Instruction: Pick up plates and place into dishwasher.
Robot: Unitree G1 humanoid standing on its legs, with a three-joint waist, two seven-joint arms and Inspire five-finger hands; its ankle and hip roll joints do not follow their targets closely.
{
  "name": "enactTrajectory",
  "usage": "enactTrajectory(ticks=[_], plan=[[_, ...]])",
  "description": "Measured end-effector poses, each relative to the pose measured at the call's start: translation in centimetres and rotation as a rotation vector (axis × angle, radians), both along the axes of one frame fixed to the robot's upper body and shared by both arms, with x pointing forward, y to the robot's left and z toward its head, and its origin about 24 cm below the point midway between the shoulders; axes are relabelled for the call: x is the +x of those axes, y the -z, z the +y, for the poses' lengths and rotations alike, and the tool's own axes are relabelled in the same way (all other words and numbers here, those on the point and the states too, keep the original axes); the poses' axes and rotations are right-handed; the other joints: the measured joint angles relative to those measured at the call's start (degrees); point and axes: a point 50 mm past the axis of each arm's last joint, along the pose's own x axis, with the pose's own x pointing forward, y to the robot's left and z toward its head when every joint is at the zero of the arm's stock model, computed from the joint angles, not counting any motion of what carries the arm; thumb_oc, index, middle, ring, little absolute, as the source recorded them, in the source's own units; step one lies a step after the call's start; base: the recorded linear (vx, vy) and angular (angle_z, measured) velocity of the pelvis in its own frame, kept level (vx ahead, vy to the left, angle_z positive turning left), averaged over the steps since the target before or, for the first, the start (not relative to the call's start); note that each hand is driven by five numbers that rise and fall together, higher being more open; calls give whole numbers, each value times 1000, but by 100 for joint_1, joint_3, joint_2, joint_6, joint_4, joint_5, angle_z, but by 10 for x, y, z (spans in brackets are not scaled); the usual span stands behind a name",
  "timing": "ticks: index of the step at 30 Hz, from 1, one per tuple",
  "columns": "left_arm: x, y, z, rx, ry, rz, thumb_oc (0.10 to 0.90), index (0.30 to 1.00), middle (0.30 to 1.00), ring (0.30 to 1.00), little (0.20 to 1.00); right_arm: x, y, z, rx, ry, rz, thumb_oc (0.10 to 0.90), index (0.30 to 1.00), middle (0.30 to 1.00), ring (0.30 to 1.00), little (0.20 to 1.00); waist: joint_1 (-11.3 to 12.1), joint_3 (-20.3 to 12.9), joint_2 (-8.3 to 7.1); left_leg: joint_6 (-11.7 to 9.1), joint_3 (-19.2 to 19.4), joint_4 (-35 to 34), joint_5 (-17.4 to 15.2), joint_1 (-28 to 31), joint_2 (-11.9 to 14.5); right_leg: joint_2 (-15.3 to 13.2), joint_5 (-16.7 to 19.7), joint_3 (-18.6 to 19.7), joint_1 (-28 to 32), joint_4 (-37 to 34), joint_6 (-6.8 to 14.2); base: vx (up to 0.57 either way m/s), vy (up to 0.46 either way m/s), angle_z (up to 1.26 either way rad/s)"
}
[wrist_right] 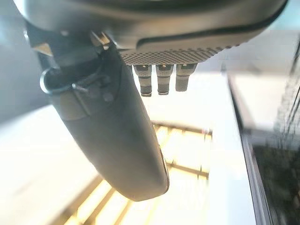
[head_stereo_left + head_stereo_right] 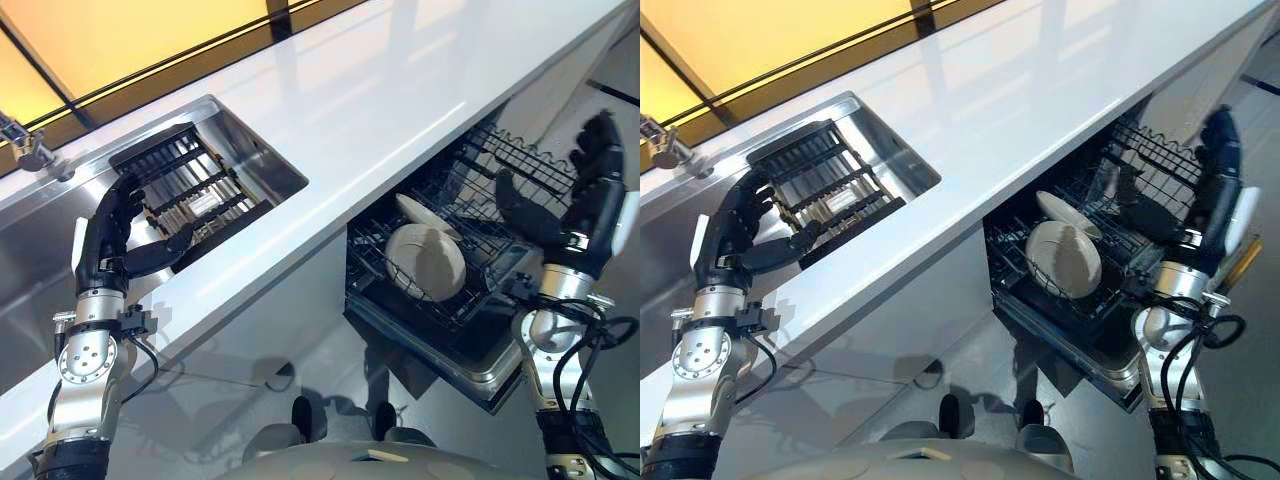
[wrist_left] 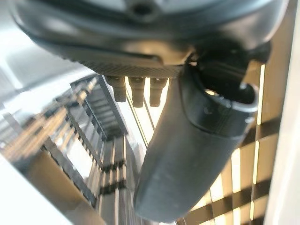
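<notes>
Two round cream ceramic plates (image 2: 425, 262) stand on edge in black wire dishwasher rack (image 2: 470, 190), pulled out below front edge of glossy white countertop (image 2: 380, 90); that part of task appears done. Left hand (image 2: 112, 232) hovers at near edge of stainless steel sink (image 2: 250, 145), fingers spread, holding nothing. Right hand (image 2: 585, 190) raised above rack's right side, fingers open, empty. Black slatted drying rack (image 2: 190, 190) in sink shows no plate; whether more plates remain: cannot tell. Chrome tap (image 2: 25, 145) at sink's far left corner. Countertop edge overhangs rack.
</notes>
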Motion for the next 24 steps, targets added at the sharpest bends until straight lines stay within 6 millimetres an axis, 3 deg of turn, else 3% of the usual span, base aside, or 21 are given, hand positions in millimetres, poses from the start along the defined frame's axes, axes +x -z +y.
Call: enactTrajectory(ticks=[3,7,16,19,24], plan=[[0,0,-1,0,7,2,800,900,900,900,900,-5,14,-11,99,99,22,800,900,900,900,900,-133,1,-1,2,52,0,-18,30,4,4,1,50,7,0,0,28,-25,-13],[6,2,-9,-5,45,6,800,900,900,900,900,-9,51,-32,263,229,199,800,900,900,900,900,-269,1,2,0,123,0,-44,56,12,10,3,125,0,0,-1,42,-52,-9],[24,-7,-23,8,106,-26,800,900,900,900,900,-12,107,-42,498,204,470,800,900,900,900,900,-213,118,61,-4,35,59,-44,32,3,-7,-3,-22,70,3,-1,28,-71,7],[27,-13,-22,30,114,-38,800,900,900,900,900,-9,112,-48,505,213,515,800,900,900,900,900,-120,304,178,-5,-21,127,-44,-48,-9,-19,-3,-80,59,3,-1,-3,-28,13],[30,-18,-21,50,114,-48,800,900,900,900,900,5,103,-63,532,222,506,800,900,900,900,900,-54,519,389,-4,-195,218,-14,-267,-28,-39,11,-271,-41,31,-22,-23,-30,20]])
